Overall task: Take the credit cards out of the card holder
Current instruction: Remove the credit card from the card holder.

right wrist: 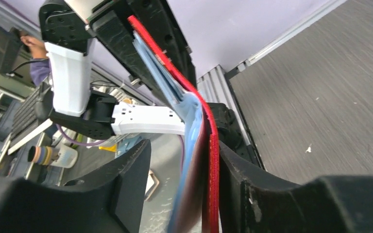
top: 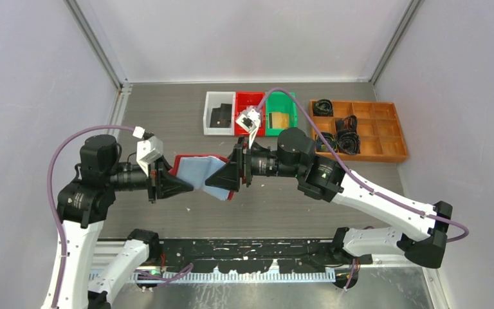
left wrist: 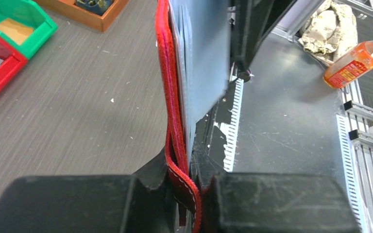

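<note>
The red card holder (top: 198,171) hangs open in the air between both grippers, its pale blue-grey pocket pages (top: 196,174) facing up. My left gripper (top: 170,183) is shut on the holder's left edge; in the left wrist view the red cover (left wrist: 175,97) is pinched between the jaws (left wrist: 187,170). My right gripper (top: 226,177) is open around the right edge. In the right wrist view (right wrist: 184,148) one finger (right wrist: 243,179) touches the red cover (right wrist: 212,174), and the other finger (right wrist: 126,179) stands apart from the pages. No credit card shows clearly; they are hidden in the pockets.
White (top: 219,112), red (top: 249,103) and green (top: 280,112) bins stand at the back, with an orange compartment tray (top: 360,129) to their right. A metal rail (top: 244,257) runs along the near edge. An orange bottle (left wrist: 357,60) stands on the metal plate.
</note>
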Controlling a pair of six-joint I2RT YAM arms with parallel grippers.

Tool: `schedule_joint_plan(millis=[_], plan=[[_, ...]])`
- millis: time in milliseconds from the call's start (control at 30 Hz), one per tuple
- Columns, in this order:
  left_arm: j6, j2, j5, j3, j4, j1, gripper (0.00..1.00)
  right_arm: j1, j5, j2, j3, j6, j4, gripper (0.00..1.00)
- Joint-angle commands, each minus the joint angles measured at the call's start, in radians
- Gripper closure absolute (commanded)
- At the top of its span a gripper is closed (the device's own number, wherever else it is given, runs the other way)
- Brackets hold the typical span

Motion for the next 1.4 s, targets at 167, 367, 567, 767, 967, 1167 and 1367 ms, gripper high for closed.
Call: schedule_joint_plan(millis=[167,367,567,767,967,1167,1367], plan=[[-0.013,-0.014,-0.04,-0.003,0.088,-0.001,1.0,0.009,-0.067,-0.011,0.024,0.025,0.07,0.43],[-0.09,-0.003,0.046,0.001,0.119,-0.002,0.97,0.011,0.114,0.059,0.105,0.007,-0.072,0.6],[-0.221,0.004,0.118,-0.047,0.203,-0.002,0.99,0.021,0.071,0.053,0.015,0.053,0.183,0.17],[-0.233,0.003,0.124,-0.057,0.213,-0.002,1.0,0.033,0.213,0.08,0.041,0.059,0.147,0.43],[-0.248,-0.003,0.132,-0.06,0.228,-0.001,0.87,0.056,0.311,0.096,0.051,0.036,0.124,0.66],[-0.296,0.0,0.189,-0.04,0.236,-0.002,0.44,0.056,0.312,0.042,0.018,-0.027,0.098,0.79],[-0.422,0.023,0.278,-0.009,0.299,-0.001,0.44,0.057,0.258,-0.053,-0.08,-0.07,0.139,0.84]])
